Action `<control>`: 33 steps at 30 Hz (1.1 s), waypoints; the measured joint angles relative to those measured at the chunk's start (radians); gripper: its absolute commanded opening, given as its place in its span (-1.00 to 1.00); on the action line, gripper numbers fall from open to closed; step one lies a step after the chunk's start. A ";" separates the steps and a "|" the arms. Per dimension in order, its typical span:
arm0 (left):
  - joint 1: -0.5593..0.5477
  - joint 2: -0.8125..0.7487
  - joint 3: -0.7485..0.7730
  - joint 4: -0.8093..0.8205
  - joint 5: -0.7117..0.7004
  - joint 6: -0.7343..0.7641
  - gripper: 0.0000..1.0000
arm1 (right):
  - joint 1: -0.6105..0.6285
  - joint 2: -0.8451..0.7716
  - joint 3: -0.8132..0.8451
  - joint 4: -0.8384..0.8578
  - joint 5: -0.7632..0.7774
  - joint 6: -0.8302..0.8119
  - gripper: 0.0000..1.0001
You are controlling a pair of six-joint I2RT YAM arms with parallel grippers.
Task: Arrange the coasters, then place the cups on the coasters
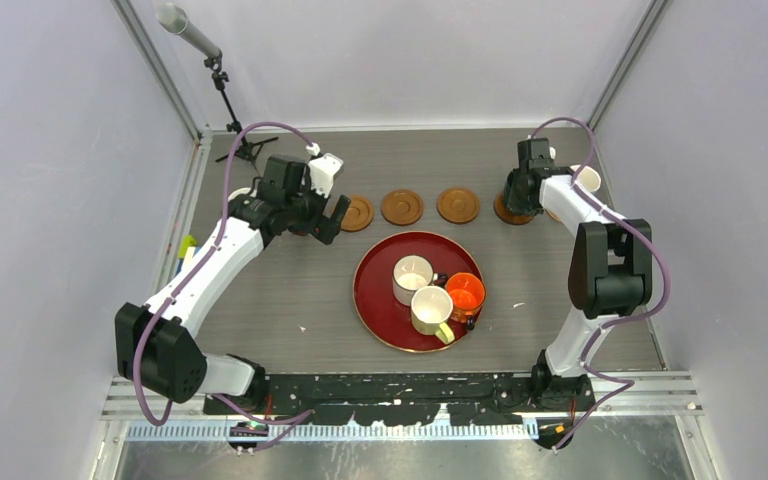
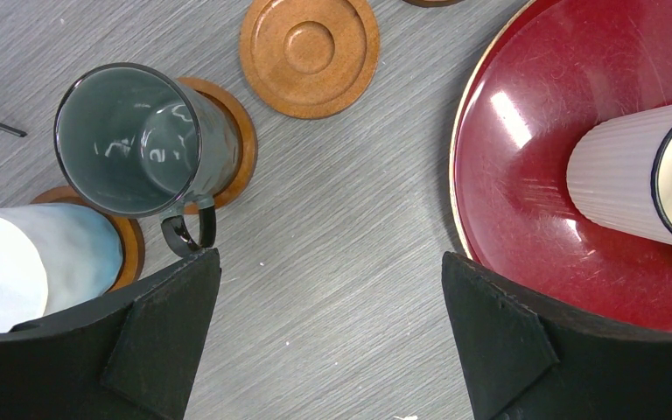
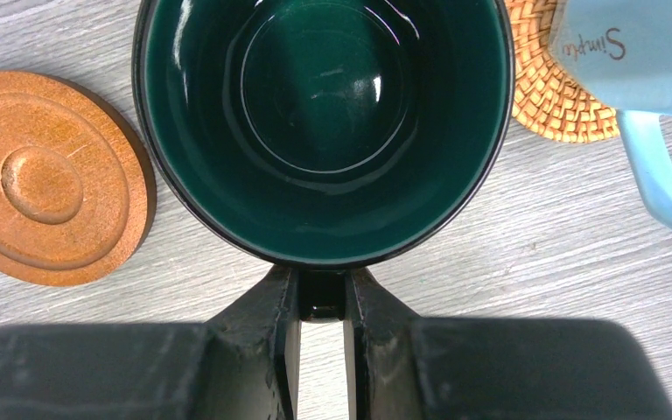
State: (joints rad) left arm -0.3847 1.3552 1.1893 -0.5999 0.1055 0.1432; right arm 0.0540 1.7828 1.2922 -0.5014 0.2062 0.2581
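Row of coasters lies beyond the tray, but arranging isn't done. R gripper is clamped on the handle of the dark teal cup, beyond tray's right side, apparently over a coaster; can't tell if seated. Light blue cup, further right of tray, sits on a woven mat. Beyond tray's left side: grey-green cup & pale cup, each on a coaster. L gripper is wide open, holding nothing, by tray's left rim. To do: white cup, yellow cup, orange cup are on tray; 3 coasters bare.
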 measured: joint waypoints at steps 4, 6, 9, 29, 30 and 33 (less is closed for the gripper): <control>0.000 0.000 0.000 0.000 0.000 0.000 0.99 | -0.004 0.010 0.006 0.000 -0.007 0.003 -0.99; 0.000 0.000 0.000 0.000 0.000 0.000 0.99 | -0.005 0.011 0.008 0.000 -0.008 0.004 -0.99; 0.000 0.000 0.000 0.000 0.000 0.000 0.99 | -0.006 0.011 0.010 0.000 -0.011 0.007 -0.99; 0.000 0.002 0.000 -0.002 0.000 0.000 0.99 | -0.006 0.011 -0.001 -0.016 -0.029 0.011 -0.90; 0.000 0.002 0.000 -0.002 0.000 0.000 0.99 | -0.006 0.011 -0.002 -0.016 -0.029 0.011 -0.79; 0.000 0.002 0.000 -0.003 0.000 0.000 0.99 | -0.006 0.011 -0.003 -0.016 -0.028 0.011 -0.58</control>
State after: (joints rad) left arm -0.3847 1.3575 1.1893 -0.6025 0.1059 0.1429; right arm 0.0483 1.7943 1.2896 -0.5171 0.1783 0.2687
